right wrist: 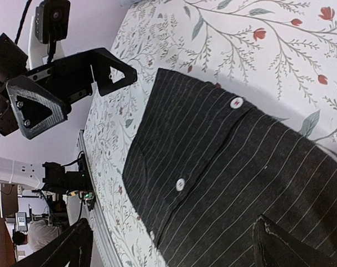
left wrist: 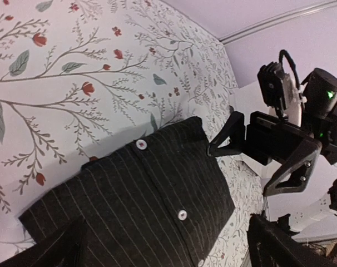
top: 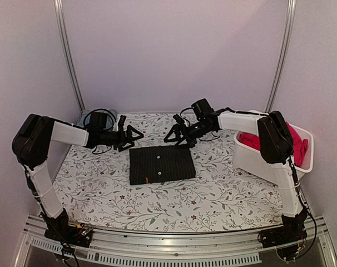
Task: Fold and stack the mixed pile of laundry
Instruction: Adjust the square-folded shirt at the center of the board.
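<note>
A black pinstriped button shirt (top: 162,165) lies folded into a flat rectangle on the floral table cover (top: 102,189), mid-table. My left gripper (top: 134,136) hovers open and empty just above its far left corner. My right gripper (top: 177,139) hovers open and empty above its far right edge. The left wrist view shows the shirt (left wrist: 152,206) under my open left gripper (left wrist: 168,253), with the right gripper (left wrist: 257,161) opposite. The right wrist view shows the shirt (right wrist: 224,167) under my open right gripper (right wrist: 174,253), facing the left gripper (right wrist: 74,78). Bright red-pink cloth (top: 252,140) lies in the bin.
A white plastic bin (top: 268,164) stands at the right edge of the table, beside the right arm. A grey-blue bundle sits at the back left behind the left gripper. Walls close off the back and both sides.
</note>
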Action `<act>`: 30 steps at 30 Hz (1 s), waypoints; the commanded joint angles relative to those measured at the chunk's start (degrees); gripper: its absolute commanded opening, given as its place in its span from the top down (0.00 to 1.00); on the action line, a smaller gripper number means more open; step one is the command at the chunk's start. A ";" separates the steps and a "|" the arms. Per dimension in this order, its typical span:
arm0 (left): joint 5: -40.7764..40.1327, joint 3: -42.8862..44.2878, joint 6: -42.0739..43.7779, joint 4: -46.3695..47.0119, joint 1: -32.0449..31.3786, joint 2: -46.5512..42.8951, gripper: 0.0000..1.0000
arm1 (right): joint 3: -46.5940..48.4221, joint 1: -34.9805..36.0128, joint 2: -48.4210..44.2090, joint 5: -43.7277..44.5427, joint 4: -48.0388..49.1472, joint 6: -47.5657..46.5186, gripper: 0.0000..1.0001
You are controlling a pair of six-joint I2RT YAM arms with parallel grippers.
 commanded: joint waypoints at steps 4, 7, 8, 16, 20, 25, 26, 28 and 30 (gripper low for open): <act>2.54 -7.75 6.02 -7.05 -7.30 -16.46 0.00 | -14.66 4.00 -16.98 -8.94 -3.33 -4.74 0.01; 3.32 -13.03 3.30 -2.48 -11.27 -17.09 0.00 | -20.75 6.41 -17.78 -12.21 -0.81 -4.84 0.01; 3.39 -14.07 2.55 -1.05 -12.20 -16.40 0.00 | -22.07 6.88 -17.18 -13.68 0.51 -4.66 0.01; 2.42 -23.09 -4.08 12.95 -11.51 -5.46 0.00 | -28.80 6.08 -8.11 -11.90 5.56 -2.91 0.01; -1.06 -25.87 -2.33 10.65 -9.13 -8.83 0.00 | -31.88 4.41 -6.97 -8.12 3.30 -3.15 0.01; -9.47 -21.06 6.29 -1.85 -9.30 -20.09 0.00 | -29.65 4.45 -15.10 -9.08 1.73 -4.34 0.01; -13.06 -19.61 8.25 -4.49 -10.01 -22.00 0.00 | -28.90 4.42 -16.89 -8.86 1.89 -4.06 0.01; -19.31 -16.40 13.46 -8.98 -12.69 -24.52 0.00 | -27.37 4.01 -21.42 -7.61 1.97 -3.07 0.01; -24.64 -12.83 18.79 -13.11 -15.95 -24.93 0.00 | -26.82 2.88 -23.77 -6.10 2.03 -0.65 0.01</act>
